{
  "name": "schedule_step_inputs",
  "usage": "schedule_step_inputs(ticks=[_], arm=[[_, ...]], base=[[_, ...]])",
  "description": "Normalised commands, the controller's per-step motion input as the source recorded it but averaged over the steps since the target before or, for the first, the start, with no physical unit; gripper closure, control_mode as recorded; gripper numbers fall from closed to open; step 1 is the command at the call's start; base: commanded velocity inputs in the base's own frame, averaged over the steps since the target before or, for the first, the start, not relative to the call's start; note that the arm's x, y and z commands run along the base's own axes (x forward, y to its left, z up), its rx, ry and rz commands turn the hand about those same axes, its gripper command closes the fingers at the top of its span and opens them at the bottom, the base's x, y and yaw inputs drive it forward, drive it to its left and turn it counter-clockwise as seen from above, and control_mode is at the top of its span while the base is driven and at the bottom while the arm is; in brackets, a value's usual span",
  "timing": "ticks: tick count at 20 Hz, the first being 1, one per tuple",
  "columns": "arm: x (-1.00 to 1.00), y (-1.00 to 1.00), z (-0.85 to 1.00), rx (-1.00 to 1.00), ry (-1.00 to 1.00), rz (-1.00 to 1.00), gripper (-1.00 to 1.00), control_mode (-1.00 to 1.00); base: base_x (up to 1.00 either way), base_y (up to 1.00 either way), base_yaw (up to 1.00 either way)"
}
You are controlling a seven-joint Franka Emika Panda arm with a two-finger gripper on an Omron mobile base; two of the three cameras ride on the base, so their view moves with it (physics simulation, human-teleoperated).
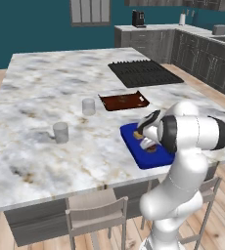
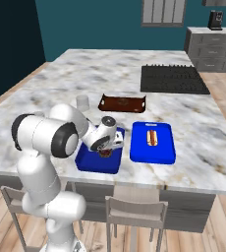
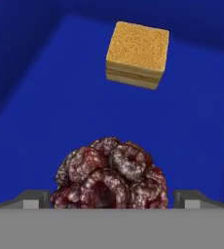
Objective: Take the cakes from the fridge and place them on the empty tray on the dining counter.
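While the pincer [image 3: 112, 202] hangs low over the deep-blue tray [image 3: 41, 112], its two dark tips stand wide apart, one on each side of the dark red-brown cake [image 3: 111, 172], and they close on nothing. That cake is a round, knobbly mound of glossy lobes, much like a raspberry, and it sits on the tray floor between the tips. Whether the tips touch it cannot be told. Further out from the pincer, well apart from the round cake, the yellow-orange cake [image 3: 137, 53] lies on the same tray: a squarish block with a grainy, sponge-like top and pale layers along its side. The tray is smooth and plain, rectangular with rounded corners and a low rim. It rests on the white-grey marbled tabletop [image 1: 46, 97] near the edge facing the robot. Beside it, to the pincer's right, lies a second blue tray [image 2: 153, 142] with a hot-dog-like item on it. Beyond the pincer sit a dark brown tray [image 2: 122, 104], two pale cylindrical cups [image 1: 60, 132] and a black ridged cooktop [image 2: 173, 78].
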Motion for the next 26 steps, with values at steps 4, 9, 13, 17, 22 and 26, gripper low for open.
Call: schedule_step_inputs(ticks=[4,9,13,17,22,26], arm=[[-0.7,0.0,-0.16,0.0,-0.17,0.0,-1.0,-1.0],[-0.06,0.0,0.13,0.0,-0.01,0.0,-1.0,-1.0],[0.0,0.0,0.78,0.0,0.0,0.0,-1.0,-1.0],[-0.01,-0.02,1.0,0.03,-0.01,0.0,-1.0,-1.0],[-0.31,-0.21,0.96,0.06,-0.12,-0.01,-1.0,-1.0],[-0.83,-0.54,0.79,0.1,-0.41,-0.05,-1.0,-1.0]], base=[[0.0,0.0,0.0],[0.0,0.0,0.0],[0.0,0.0,0.0],[0.0,0.0,0.0],[0.0,0.0,0.0],[0.0,0.0,0.0]])
